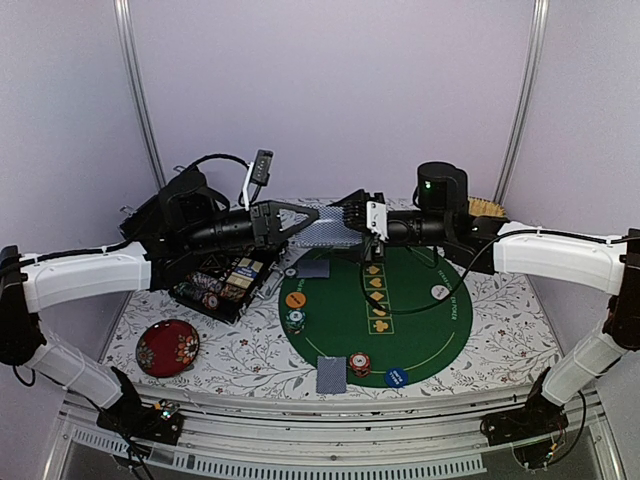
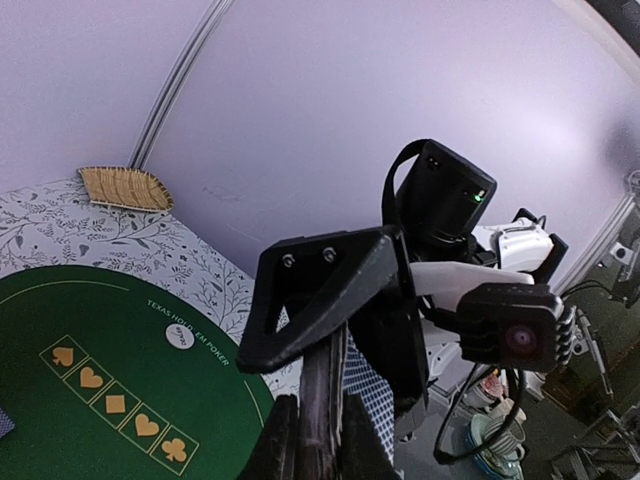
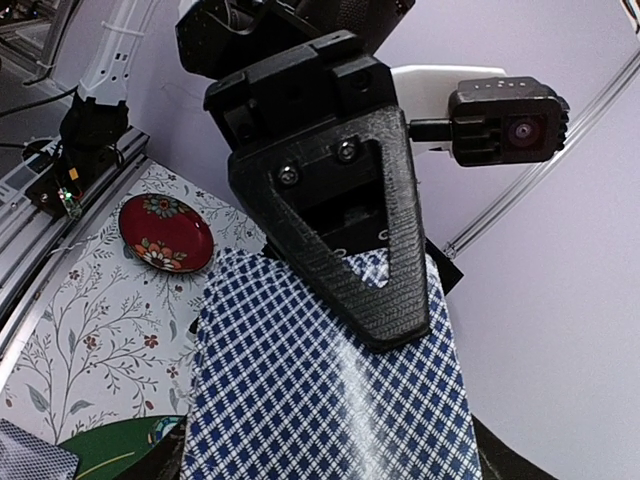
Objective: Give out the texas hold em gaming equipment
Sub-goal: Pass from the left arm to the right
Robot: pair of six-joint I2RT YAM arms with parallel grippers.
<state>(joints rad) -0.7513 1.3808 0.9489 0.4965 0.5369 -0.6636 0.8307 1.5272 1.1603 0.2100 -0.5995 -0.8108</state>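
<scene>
Where the floral-clothed bench (image 1: 250, 365) lies nearest the arm bases, a dark red floral dish (image 1: 168, 347) sits at the left, well apart from the green poker mat (image 1: 400, 335). Along the mat's near edge, a face-down card (image 1: 331, 374), a red chip stack (image 1: 360, 363) and a blue disc (image 1: 396, 377) lie in a row, just beside one another. Farther back, at the mat's left rim, a green chip stack (image 1: 295, 320) stands with an orange disc (image 1: 295, 299) just behind it. A white disc (image 1: 440, 292) rests on the right side of the mat. Under the left arm sits a black chip tray (image 1: 222, 283). A second face-down card (image 1: 312, 268) lies at the mat's far left edge.

Above that far edge the two arms meet in the air. The left fingers (image 1: 285, 215) are pressed together, pinching the held cards (image 1: 328, 230) with their grey-blue backs. In the right wrist view one left finger lies flat across the patterned back. The right fingers (image 1: 352, 207) stand at the cards' opposite end. Whether they grip the cards or only flank them cannot be told.

Farthest back, at the right, a tan woven piece (image 1: 486, 207) lies by the wall.
</scene>
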